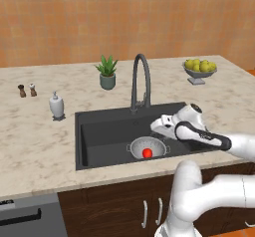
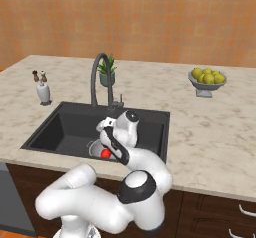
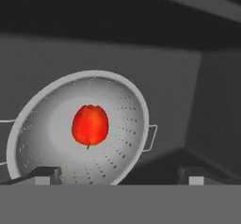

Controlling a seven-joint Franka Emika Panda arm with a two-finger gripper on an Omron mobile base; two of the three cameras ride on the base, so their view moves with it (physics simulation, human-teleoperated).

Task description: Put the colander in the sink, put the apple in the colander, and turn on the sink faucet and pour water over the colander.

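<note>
Hand view looks down past two widely parted fingertips (image 3: 46, 175) at the apple (image 3: 90, 125), which sits in the bottom of the colander (image 3: 47, 124); nothing lies between the tips, so the end effector (image 1: 158, 126) is spread wide and holds nothing. The colander rests on the floor of the sink (image 1: 99, 131), toward its front wall, and the end effector hovers just above and to the right of it.

As a judgement, the apple is light, firm and smooth-skinned, so it may roll on the curved metal if the bowl is nudged; it needs no further handling. The colander looks stiff, thin and light, best taken by its rim or a side handle, and it could slide on the slick dark basin.

What is left is the sink faucet (image 1: 140, 81), standing behind the sink at its rear edge; its small side lever is the part to push, rigid and narrow, easy to slip off.

Around the sink, the pale marble table (image 1: 40, 141) carries a soap dispenser (image 1: 57, 106) to the left, a potted plant (image 1: 107, 72) behind, and a fruit bowl (image 1: 199, 69) far right. An orange wall rises beyond.
</note>
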